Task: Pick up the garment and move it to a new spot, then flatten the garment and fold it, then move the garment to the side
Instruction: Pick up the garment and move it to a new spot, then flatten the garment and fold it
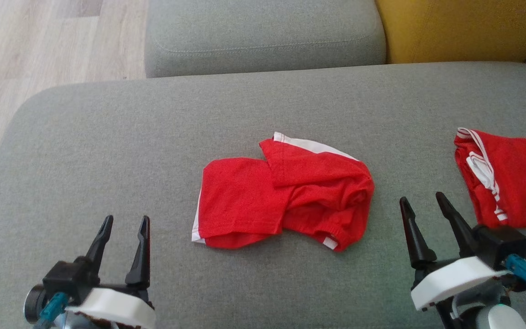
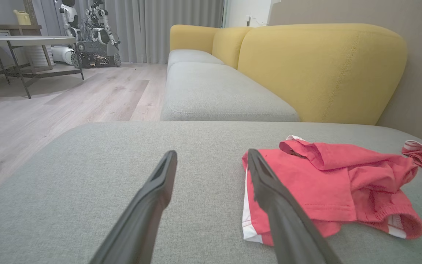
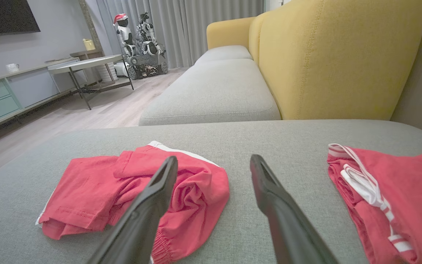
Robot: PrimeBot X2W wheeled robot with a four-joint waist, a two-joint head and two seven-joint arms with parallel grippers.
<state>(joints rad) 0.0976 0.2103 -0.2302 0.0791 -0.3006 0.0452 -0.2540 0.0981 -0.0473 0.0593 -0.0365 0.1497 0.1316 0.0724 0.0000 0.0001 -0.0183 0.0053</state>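
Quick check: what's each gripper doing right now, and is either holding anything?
Left gripper: open, holding nothing, left of the crumpled red garment.
Right gripper: open, holding nothing, between that garment and the second red garment.

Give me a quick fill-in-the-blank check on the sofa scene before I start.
1. The crumpled red shorts lie on the ____ seat cushion.
2. Both the left gripper and right gripper stand ____ and empty.
3. The second red garment lies nearest the ____ gripper.
4. The sofa backrest is ____.
Missing words: gray, open, right, yellow.
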